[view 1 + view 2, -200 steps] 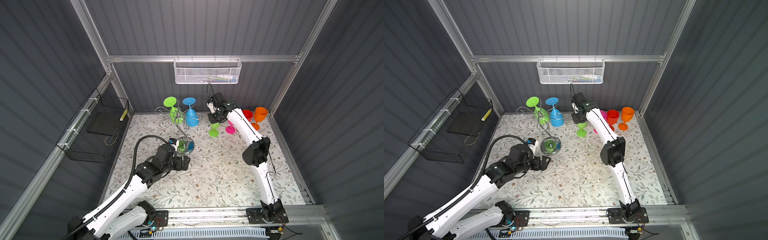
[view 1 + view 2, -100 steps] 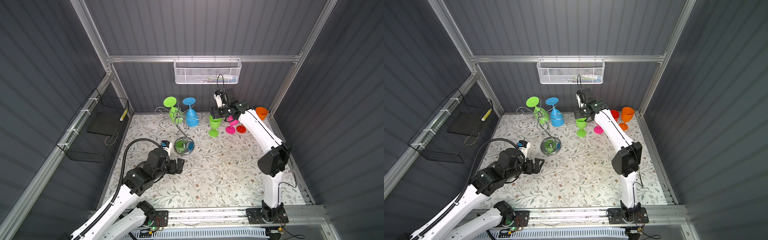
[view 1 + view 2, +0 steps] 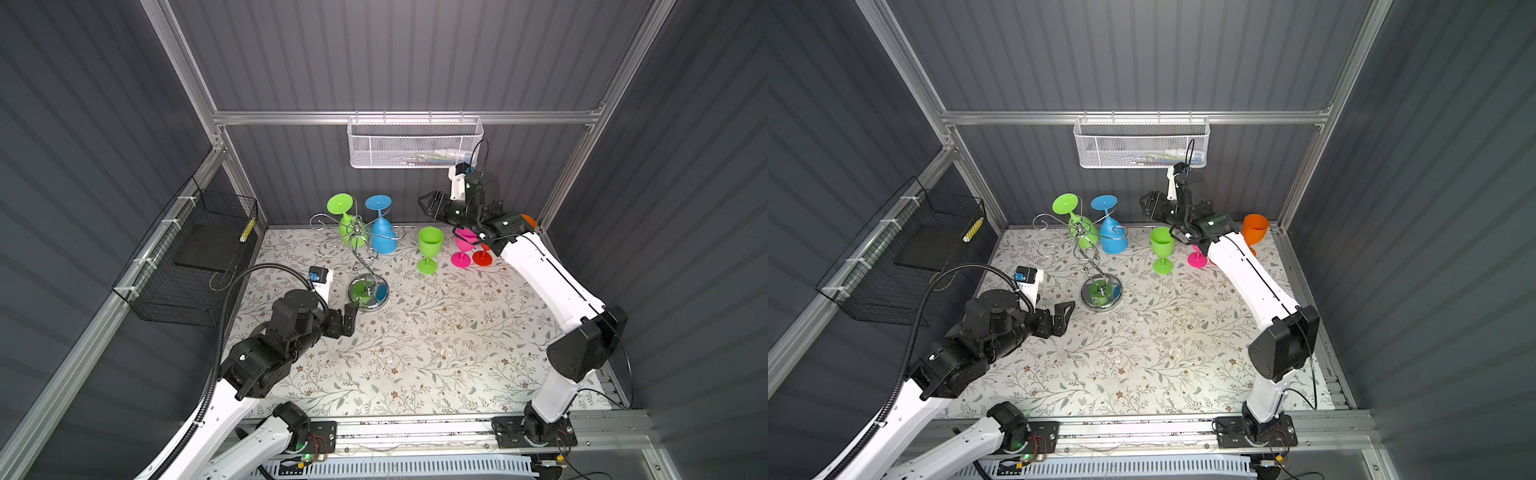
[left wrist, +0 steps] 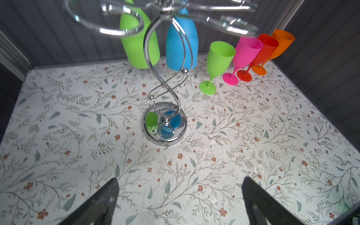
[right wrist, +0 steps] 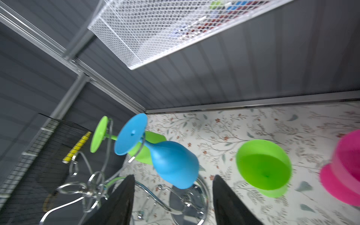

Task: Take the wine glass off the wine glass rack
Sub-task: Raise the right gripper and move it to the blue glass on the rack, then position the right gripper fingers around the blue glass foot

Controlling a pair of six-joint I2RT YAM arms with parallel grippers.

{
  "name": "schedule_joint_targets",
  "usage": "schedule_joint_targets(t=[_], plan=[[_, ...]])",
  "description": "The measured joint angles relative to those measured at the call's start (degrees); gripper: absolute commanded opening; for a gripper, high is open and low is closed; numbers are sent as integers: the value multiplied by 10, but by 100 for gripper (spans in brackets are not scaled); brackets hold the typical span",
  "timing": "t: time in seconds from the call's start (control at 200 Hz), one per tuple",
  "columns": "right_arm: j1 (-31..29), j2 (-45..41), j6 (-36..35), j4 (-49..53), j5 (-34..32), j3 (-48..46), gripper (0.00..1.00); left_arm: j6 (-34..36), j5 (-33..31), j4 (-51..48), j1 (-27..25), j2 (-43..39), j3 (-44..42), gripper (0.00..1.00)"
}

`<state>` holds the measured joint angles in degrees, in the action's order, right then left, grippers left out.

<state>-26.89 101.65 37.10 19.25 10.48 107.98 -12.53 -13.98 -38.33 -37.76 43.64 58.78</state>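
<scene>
Approach to blue wine glass (image 3: 383,237) hanging foot-up on wine glass rack (image 3: 365,266) on table (image 3: 436,345): right tool (image 3: 424,204) partly open, empty, facing it; left tool (image 3: 1066,316) wide open, empty; next, likely gripping bowl, unhooking stem.

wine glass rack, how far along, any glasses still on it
Done: upright green glass, pink glass, red glass, orange glass stand on the table. In hand: nothing; right gripper open, facing the rack. Left: hanging green glass and blue glass, upside down on it.
</scene>
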Motion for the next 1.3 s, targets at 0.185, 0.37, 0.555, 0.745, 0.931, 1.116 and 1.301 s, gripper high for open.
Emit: schedule_joint_targets(t=[0.185, 0.37, 0.555, 0.745, 0.931, 1.116, 1.301], plan=[[1, 25, 109, -83, 50, 0, 59, 80, 14, 57, 0, 64, 90, 98], [1, 64, 186, -131, 69, 0, 57, 155, 42, 117, 0, 132, 158, 99], [1, 83, 230, -154, 73, -1, 55, 231, 71, 164, 0, 138, 145, 99], [-1, 90, 250, -163, 74, 7, 52, 272, 96, 190, 0, 108, 100, 99], [-7, 114, 262, -171, 76, 28, 48, 293, 87, 221, 0, 76, 57, 99], [-12, 132, 267, -171, 76, 39, 45, 307, 56, 239, 5, 73, 29, 99], [-16, 158, 270, -166, 78, 74, 45, 311, 33, 247, 15, 55, 15, 99]])
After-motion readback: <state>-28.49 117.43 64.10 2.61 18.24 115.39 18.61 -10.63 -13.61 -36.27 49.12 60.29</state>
